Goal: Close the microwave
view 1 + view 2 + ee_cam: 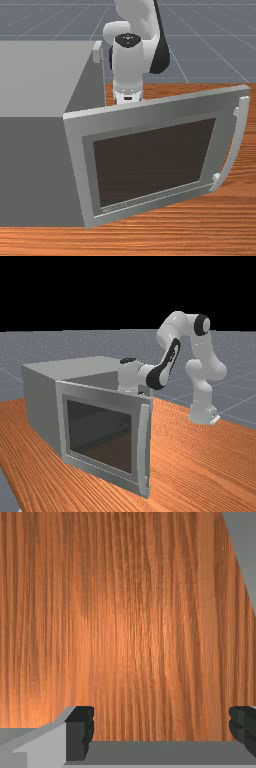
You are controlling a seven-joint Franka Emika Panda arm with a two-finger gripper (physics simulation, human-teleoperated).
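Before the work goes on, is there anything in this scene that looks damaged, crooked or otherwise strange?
Nothing looks damaged or crooked. The one thing to note is the microwave door, which stands swung out from the grey body; with the closing not yet done, that is hardly odd.

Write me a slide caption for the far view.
A simulated Franka Emika Panda arm reaches down behind the open door of a grey microwave on a wooden table.

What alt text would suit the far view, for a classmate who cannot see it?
A grey microwave stands on an orange-brown wooden table, its windowed door open. From the far view's right, a white robot arm reaches over behind the door.
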